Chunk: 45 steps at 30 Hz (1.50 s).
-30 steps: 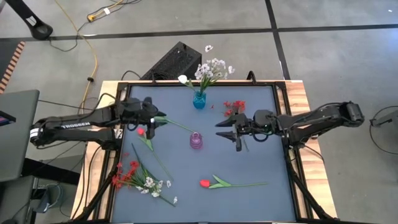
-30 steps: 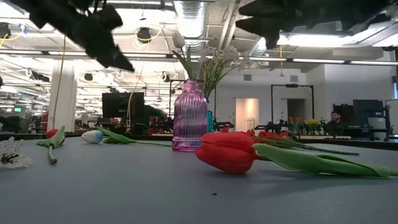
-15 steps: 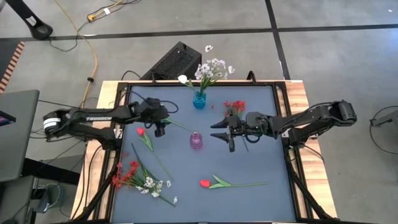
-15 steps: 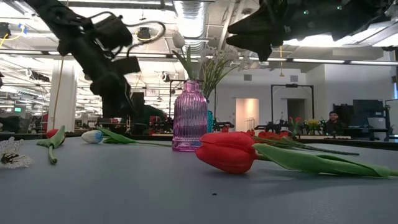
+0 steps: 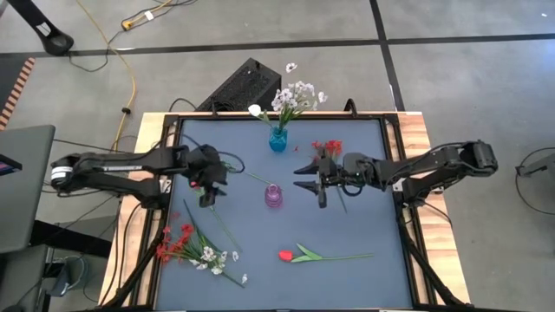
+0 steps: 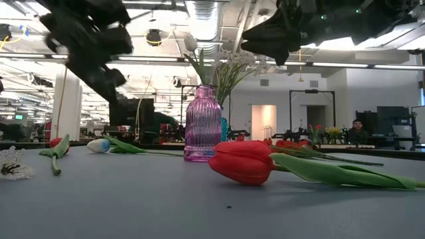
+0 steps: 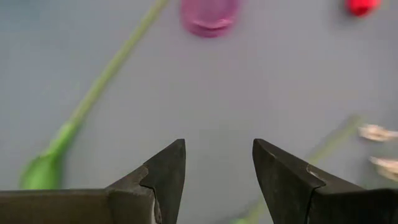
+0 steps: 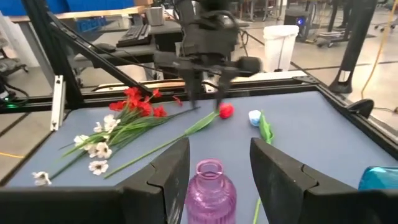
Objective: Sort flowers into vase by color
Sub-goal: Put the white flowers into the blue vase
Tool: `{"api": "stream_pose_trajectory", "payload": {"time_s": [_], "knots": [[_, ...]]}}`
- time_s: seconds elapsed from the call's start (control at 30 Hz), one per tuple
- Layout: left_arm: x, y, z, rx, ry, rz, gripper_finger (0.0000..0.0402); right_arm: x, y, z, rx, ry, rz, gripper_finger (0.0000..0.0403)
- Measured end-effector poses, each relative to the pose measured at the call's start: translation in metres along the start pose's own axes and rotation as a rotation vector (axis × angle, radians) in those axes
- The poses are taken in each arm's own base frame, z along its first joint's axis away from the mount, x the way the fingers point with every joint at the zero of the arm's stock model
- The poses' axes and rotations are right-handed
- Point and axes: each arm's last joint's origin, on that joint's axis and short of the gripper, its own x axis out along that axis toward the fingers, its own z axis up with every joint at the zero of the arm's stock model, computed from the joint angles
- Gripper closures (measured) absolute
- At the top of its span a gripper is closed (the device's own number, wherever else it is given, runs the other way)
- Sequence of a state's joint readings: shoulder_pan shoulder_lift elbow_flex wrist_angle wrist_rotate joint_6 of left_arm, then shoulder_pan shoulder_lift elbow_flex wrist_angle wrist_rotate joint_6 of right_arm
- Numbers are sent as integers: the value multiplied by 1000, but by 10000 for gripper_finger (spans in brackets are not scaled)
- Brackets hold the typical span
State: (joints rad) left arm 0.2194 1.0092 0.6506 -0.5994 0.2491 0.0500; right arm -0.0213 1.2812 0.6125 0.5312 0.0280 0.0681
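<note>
Blue-grey table mat (image 5: 364,217), open office behind. Left gripper (image 5: 206,192) hangs over the mat, jaws part open and empty. Just under and beside them lies a red tulip (image 5: 196,183), its stem (image 5: 208,204) running away from the jaws. White tulip (image 6: 99,145) lies near, its stem (image 7: 106,76) reaching toward the purple vase (image 5: 273,196), which stands ahead of the jaws.

Right gripper (image 5: 310,178) hovers on the vase's other side, jaws also part open, nothing held; vase mouth sits just ahead, between its fingers (image 8: 168,168).

Handling guess: flowers are light, thin, floppy and slippery. Take them at mid-stem, not the bloom, with a firm pinch.

Outward: red spray (image 5: 328,147) beside the right gripper, red-and-white bunch (image 5: 195,247) well off the left jaws, another red tulip (image 5: 285,255) lies apart. Blue vase (image 5: 277,139) already holds white blooms (image 5: 295,94). Risks: crossed stems in the bunch, arms crowding each other at the purple vase, narrow vase neck.
</note>
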Motion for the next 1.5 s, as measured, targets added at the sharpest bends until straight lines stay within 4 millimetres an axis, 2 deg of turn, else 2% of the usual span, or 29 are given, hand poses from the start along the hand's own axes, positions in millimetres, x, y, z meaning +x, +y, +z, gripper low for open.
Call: {"api": "stream_pose_trajectory", "payload": {"time_s": [0.1, 0.23, 0.33, 0.4, 0.57, 0.87, 1.1, 1.33, 1.5], "knots": [[-6, -16, -8, 21, 53, -31, 226, 0, -7, 1, -9, -4, -24, 210], [-8, -34, -9, 98, 37, -72, 226, 0, -13, 2, -14, -12, -47, 210], [-1, -45, -8, -50, 66, -88, 226, 0, -13, 2, -15, -12, -46, 210], [1, -52, -3, -78, 109, -128, 226, 0, -12, 2, -17, -11, -42, 210], [5, -71, 3, 174, 276, -108, 226, 0, -10, 4, -22, -38, -33, 210], [34, -82, -17, 205, 644, -27, 226, 0, 2, 2, -26, -20, 13, 210], [59, -91, -28, 295, 793, -52, 226, 0, 3, 2, -44, -18, 16, 210], [63, -99, -34, 374, 833, -98, 226, 0, 4, 0, -45, -2, 21, 210], [68, -107, -32, 426, 757, -105, 226, 0, 4, 0, -46, 3, 20, 210]]}}
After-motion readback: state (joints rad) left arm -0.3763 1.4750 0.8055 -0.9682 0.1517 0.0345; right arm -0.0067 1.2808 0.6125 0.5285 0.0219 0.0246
